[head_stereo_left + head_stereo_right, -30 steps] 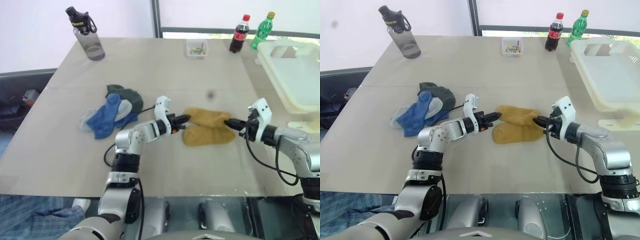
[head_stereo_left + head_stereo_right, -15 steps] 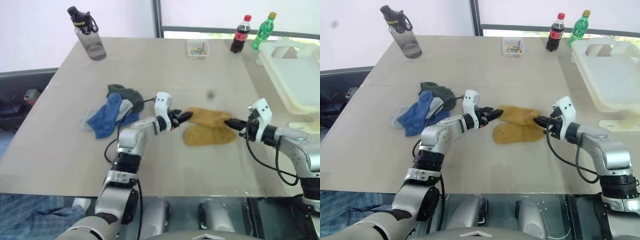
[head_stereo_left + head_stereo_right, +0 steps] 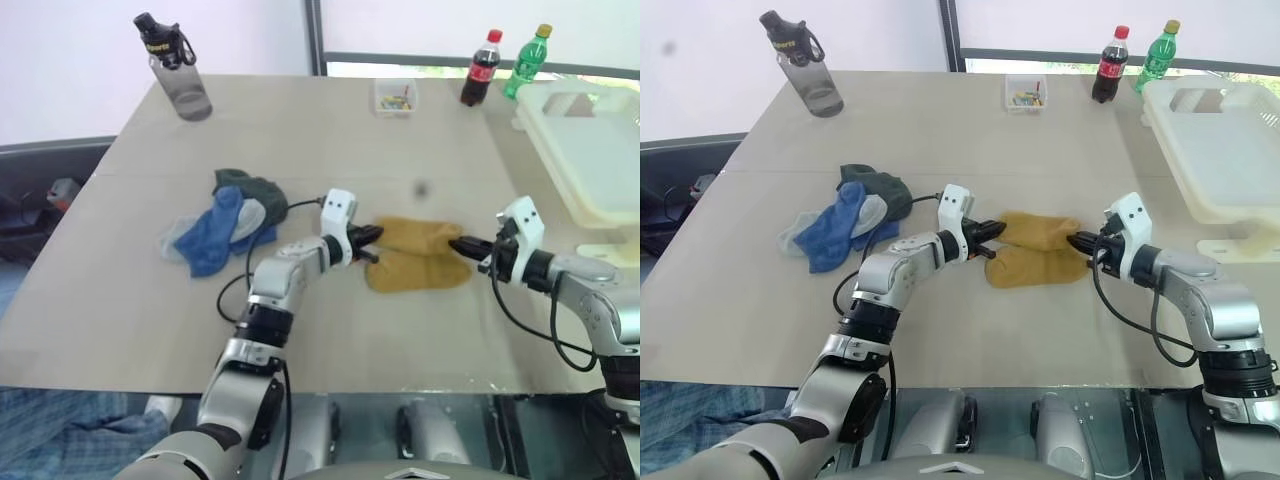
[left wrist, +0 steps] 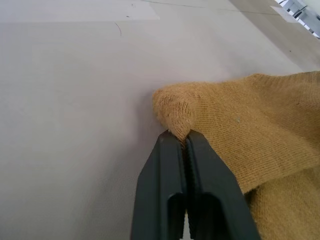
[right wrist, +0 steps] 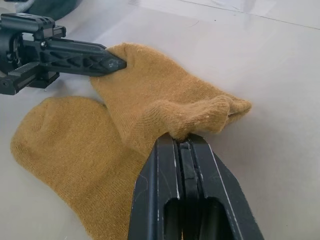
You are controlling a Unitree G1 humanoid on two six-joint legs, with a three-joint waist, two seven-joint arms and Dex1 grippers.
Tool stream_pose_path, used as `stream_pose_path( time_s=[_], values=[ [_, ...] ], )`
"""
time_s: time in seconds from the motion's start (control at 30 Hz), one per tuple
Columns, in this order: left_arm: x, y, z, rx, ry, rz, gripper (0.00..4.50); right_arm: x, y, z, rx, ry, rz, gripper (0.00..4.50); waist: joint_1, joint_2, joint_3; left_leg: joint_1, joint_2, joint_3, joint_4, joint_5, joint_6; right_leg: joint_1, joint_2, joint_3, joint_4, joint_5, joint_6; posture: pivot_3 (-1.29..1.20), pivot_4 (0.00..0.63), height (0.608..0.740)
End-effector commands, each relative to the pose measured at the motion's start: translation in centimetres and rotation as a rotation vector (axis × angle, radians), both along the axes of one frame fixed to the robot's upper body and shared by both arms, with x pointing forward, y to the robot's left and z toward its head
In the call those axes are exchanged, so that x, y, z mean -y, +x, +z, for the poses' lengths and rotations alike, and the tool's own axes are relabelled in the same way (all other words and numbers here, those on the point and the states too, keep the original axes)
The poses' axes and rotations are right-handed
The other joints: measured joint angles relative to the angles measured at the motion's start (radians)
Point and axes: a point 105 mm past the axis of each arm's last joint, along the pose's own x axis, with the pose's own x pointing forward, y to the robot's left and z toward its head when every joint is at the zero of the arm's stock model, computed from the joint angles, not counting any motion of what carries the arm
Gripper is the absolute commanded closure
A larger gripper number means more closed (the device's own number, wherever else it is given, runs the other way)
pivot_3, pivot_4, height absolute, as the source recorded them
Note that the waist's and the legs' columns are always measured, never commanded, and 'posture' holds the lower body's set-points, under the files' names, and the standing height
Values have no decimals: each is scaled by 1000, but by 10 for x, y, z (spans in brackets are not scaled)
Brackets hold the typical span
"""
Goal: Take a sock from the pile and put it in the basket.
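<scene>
While the mustard sock is lying folded on the table just right of the pile, the left gripper is pinching its left end with fingers pressed together, and the right gripper is pinching its right end the same way. The basket is sitting well apart at the table's far right edge, with two bottles and a small clear box standing to its left.
</scene>
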Motion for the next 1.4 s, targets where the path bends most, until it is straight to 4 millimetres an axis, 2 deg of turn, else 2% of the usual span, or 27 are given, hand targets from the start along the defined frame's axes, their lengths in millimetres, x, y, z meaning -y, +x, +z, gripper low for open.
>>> stream_pose_path(
  time_s=[0.03,0.17,0.23,0.4,0.53,0.63,0.73,1.0,1.27,1.4],
  values=[
    [-3,-10,22,77,-3,-25,4420,-4,-2,12,50,15,20,4500,-2,0,0,0,0,0,0,0,0,0,0,0,0,0,0,0,150,740],
    [-6,-34,57,137,-95,-69,4420,-6,-7,21,73,19,51,4500,-2,0,0,-2,1,0,0,0,0,-3,0,1,1,0,0,0,150,740],
    [-8,-52,66,129,-139,-114,4420,-7,-11,28,80,25,69,4500,-2,0,0,-3,1,0,0,0,0,-3,0,1,1,0,0,0,150,740],
    [-14,-88,56,47,-113,-163,4420,-11,-25,37,68,18,112,4500,-1,0,0,-3,1,0,-1,0,0,-3,0,1,0,0,0,0,150,740],
    [-9,-108,45,-7,-111,-203,4420,-13,-35,27,19,-25,134,4500,2,0,0,-2,1,0,-1,0,0,-3,0,1,1,0,0,0,150,740],
    [-4,-112,36,-30,-108,-182,4420,-14,-35,20,18,-43,119,4500,1,0,0,-1,1,0,0,0,0,-2,0,1,1,0,0,0,150,740],
    [-3,-110,32,-15,-94,-161,4420,-13,-34,22,24,-43,112,4500,-1,0,0,-1,1,0,0,0,0,-2,0,1,1,0,0,0,150,740],
    [-4,-97,45,88,-114,-115,4420,-2,-31,39,60,-59,92,4500,1,0,0,-1,1,1,-1,0,0,-2,0,1,0,0,0,0,150,740],
    [-4,-89,43,96,-114,-106,4420,7,-31,35,42,-66,57,4500,1,0,0,-1,1,1,-1,-2,4,-2,0,1,0,0,0,0,150,740],
    [-1,-87,32,64,-97,-116,4420,7,-29,23,19,-62,34,4500,2,0,0,-1,1,1,-1,-2,4,-2,0,1,0,0,0,0,150,740]
  ],
)
